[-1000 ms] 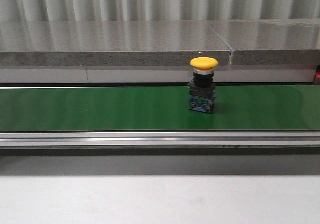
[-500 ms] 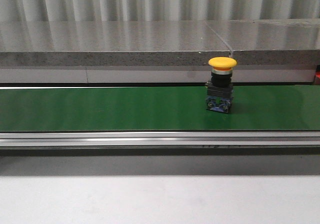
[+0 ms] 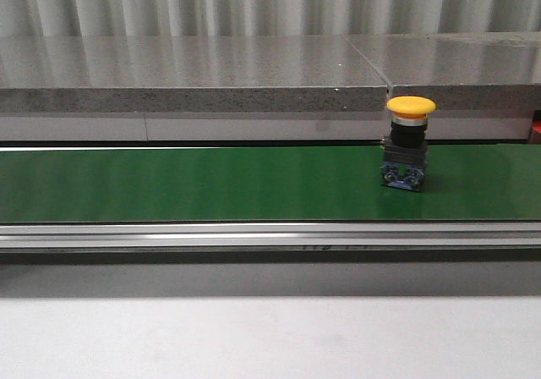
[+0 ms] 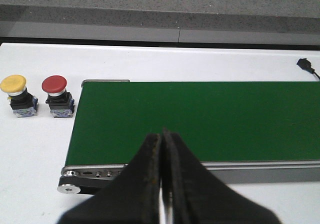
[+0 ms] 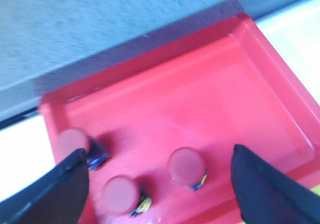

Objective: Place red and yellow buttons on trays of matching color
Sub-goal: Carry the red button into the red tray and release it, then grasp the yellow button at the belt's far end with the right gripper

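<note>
A yellow button (image 3: 409, 142) on a black and blue base stands upright on the green conveyor belt (image 3: 211, 184), toward its right end. In the left wrist view my left gripper (image 4: 161, 134) is shut with nothing in it, above the belt's (image 4: 200, 119) near edge. Beside that belt end, on the white table, stand another yellow button (image 4: 17, 95) and a red button (image 4: 57, 95). My right gripper (image 5: 157, 156) is open above the red tray (image 5: 210, 99), which holds three red buttons (image 5: 186, 167) (image 5: 121, 194) (image 5: 75, 143). Only the edge of a yellow tray is in view.
A grey stone ledge (image 3: 254, 74) runs behind the belt, and the belt's metal rail (image 3: 270, 235) lies along its front. A black cable end (image 4: 306, 65) lies on the white table past the belt.
The yellow button has travelled to the right along the belt, from near the middle toward the right end. Nothing else in the front view has moved.
</note>
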Robot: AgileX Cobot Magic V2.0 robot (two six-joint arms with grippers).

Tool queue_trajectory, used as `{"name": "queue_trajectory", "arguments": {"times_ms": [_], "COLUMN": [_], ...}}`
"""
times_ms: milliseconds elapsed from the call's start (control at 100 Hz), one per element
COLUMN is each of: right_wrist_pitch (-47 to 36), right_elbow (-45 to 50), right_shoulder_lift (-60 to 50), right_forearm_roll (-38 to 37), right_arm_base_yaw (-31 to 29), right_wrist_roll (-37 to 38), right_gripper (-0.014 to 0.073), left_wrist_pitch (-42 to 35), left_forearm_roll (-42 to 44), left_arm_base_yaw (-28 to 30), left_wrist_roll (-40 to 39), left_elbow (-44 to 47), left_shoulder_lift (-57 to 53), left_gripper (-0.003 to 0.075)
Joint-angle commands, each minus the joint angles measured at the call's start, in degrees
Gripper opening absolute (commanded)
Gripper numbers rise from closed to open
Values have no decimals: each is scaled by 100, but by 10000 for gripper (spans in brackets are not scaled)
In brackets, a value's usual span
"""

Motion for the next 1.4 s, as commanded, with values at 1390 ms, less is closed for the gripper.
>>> {"name": "queue_trajectory", "arguments": {"times_ms": [1390], "right_wrist_pitch": [2259], "right_elbow": [1364], "right_shoulder_lift": [-1067], "right_forearm_roll": [33], "right_arm_base_yaw": [3066], "right_wrist_roll": [-1738], "right_gripper": [583], "left_wrist_pitch": [-430], "left_forearm_roll": [-64], "left_arm_base_yaw": [-38], "left_wrist_roll": [8], "left_elbow": [-132], "left_shoulder_lift": [25], "left_gripper": [-20]}}
